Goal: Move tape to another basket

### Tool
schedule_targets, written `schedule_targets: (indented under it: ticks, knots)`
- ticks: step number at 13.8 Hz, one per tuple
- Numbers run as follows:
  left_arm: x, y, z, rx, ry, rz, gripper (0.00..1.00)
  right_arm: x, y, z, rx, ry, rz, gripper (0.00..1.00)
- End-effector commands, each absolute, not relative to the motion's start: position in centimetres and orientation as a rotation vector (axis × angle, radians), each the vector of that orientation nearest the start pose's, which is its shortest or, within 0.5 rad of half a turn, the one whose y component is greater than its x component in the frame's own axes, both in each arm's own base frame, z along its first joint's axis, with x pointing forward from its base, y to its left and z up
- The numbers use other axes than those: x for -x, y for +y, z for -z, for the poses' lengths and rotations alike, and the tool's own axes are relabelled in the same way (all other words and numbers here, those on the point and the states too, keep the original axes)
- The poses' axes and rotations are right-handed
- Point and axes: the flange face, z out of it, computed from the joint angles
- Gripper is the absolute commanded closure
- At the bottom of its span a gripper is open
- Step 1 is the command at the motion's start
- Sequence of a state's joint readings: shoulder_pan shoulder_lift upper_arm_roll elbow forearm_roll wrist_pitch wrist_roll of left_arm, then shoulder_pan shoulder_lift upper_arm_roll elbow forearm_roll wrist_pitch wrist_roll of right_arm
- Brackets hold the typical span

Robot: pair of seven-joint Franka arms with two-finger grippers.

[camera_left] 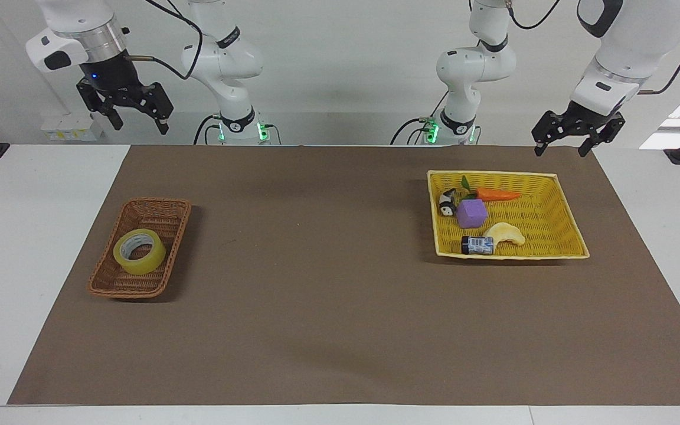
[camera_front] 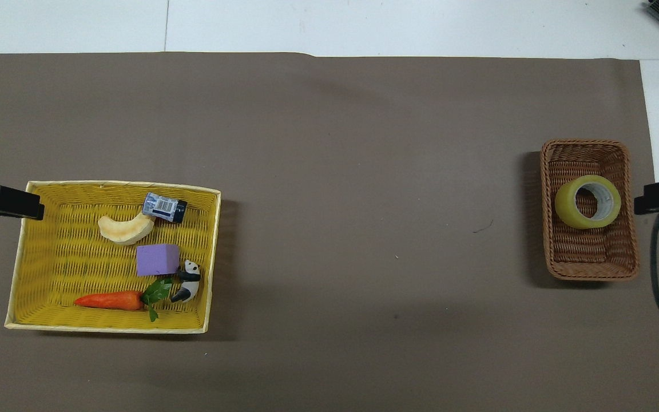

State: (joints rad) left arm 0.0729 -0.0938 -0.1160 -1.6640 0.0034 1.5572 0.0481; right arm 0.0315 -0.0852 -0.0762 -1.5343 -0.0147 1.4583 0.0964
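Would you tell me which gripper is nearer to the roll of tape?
Right. The right gripper hangs open, raised near the wicker basket holding the tape; the left gripper waits open by the yellow basket.

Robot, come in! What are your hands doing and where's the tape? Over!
Both grippers, right and left, raised, jaws open, empty. Tape sitting in brown basket. Nothing in the way.
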Motion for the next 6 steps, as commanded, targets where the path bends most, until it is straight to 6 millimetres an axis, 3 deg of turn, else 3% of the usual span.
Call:
schedule_targets:
  ticks: [1,6]
  knots:
    - [-51.97,-2.16,-63.41,3.111,0.154,-0.026,0.00,-50.99,-3.47,-67.96,3.101,0.281,0.036,0.00]
    - [-51.97,-2.16,-63.41,3.111,0.154,-0.026,0.00,-50.91,-4.05,-67.74,3.099,0.297,0.029,0.00]
